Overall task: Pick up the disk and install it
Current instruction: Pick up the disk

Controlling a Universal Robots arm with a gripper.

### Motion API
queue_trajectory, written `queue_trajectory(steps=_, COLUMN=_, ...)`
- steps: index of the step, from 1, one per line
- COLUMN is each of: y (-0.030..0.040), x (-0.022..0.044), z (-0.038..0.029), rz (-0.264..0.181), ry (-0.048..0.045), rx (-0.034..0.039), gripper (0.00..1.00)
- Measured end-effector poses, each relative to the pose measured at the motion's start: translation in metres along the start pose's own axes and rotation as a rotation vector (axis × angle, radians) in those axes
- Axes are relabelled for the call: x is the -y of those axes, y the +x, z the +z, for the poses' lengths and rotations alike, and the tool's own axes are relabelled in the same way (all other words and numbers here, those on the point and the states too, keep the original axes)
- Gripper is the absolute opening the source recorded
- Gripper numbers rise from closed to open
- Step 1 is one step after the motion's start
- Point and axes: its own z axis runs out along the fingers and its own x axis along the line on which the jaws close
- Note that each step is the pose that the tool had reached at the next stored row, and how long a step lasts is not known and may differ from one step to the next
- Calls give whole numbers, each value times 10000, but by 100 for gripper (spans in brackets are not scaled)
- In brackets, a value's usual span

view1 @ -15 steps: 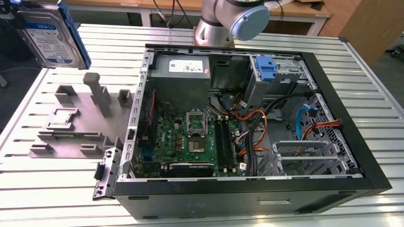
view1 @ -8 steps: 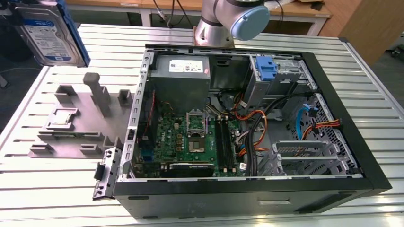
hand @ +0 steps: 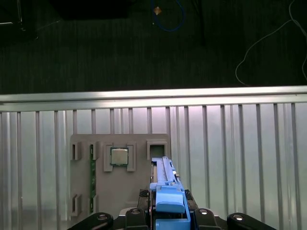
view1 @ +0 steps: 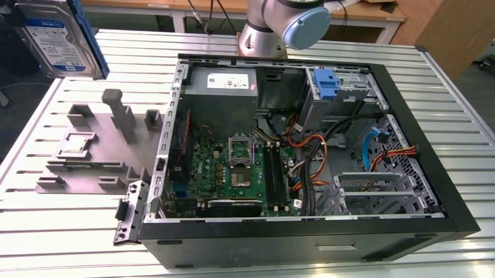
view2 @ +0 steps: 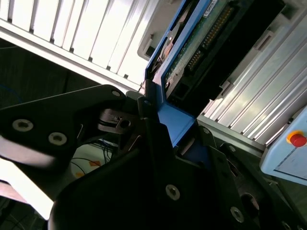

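Exterior view, from its left: the disk (view1: 58, 37) hangs in the air at the top corner, clear of the table (view1: 62, 231). It is upright with the label face showing and a blue rail down its edge. Its long axis runs roughly vertical, slightly tilted, and its lower end is free.

In both wrist views the claw (hand: 169, 214) is closed on the disk's blue rail, which is pinched between the black fingers (view2: 144, 108). The disk body extends away from the claw, down toward the table.

Below it sits the grey holder (view1: 101, 145). The first wrist view looks straight down on the holder, which has a chip (hand: 119, 156) seated in one pocket. The disk touches neither.

Next toward the exterior view's right is the open case (view1: 433, 191), with the arm (view1: 286, 23) base behind it. At the case's far corner stands the blue latch (view1: 328, 87), by the metal drive cage.

Key relation: the disk is well apart from that cage. The cage lies toward the exterior view's right of the disk, past the holder and the case's near wall.

Judgement: pickup looks done and install is not yet started.
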Motion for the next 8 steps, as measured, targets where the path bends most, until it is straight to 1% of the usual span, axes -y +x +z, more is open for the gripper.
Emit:
queue_trajectory(steps=6, y=-1, x=0, z=-48, rz=-1, ry=1, rx=1, gripper=37)
queue_trajectory(steps=8, y=-2, x=0, z=-55, rz=0, ry=1, rx=1, gripper=37)
